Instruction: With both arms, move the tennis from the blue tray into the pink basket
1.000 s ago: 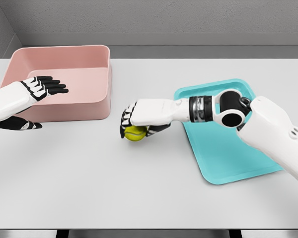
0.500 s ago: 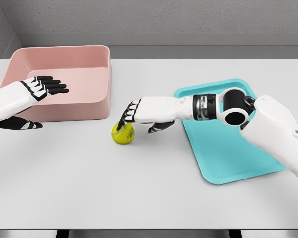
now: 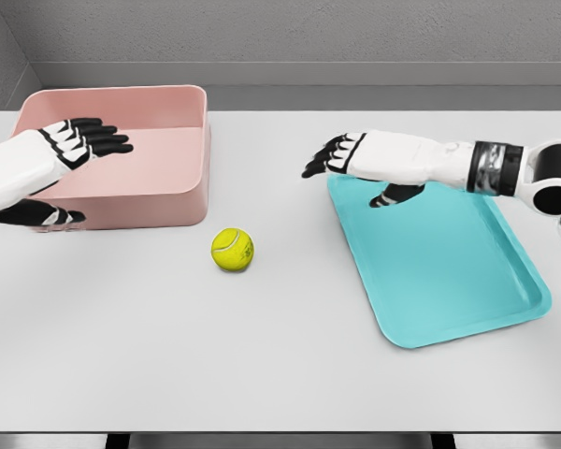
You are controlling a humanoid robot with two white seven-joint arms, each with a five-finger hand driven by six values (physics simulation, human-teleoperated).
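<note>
The tennis ball [image 3: 233,250] lies free on the white table [image 3: 168,355], touched by neither hand, well apart from and below-left of the right hand's fingertips [image 3: 310,171]. It sits just off the pink basket [image 3: 159,201]'s near right corner, between that basket and the blue tray [image 3: 449,281]. Being round, it has no long axis; its pale seam curves across the top. The right hand [image 3: 355,159] hovers over the tray's far left corner, fingers spread and loose, holding nothing. The left hand [image 3: 75,145] hangs over the basket's left part, 4 fingers extended, thumb apart, also empty.
</note>
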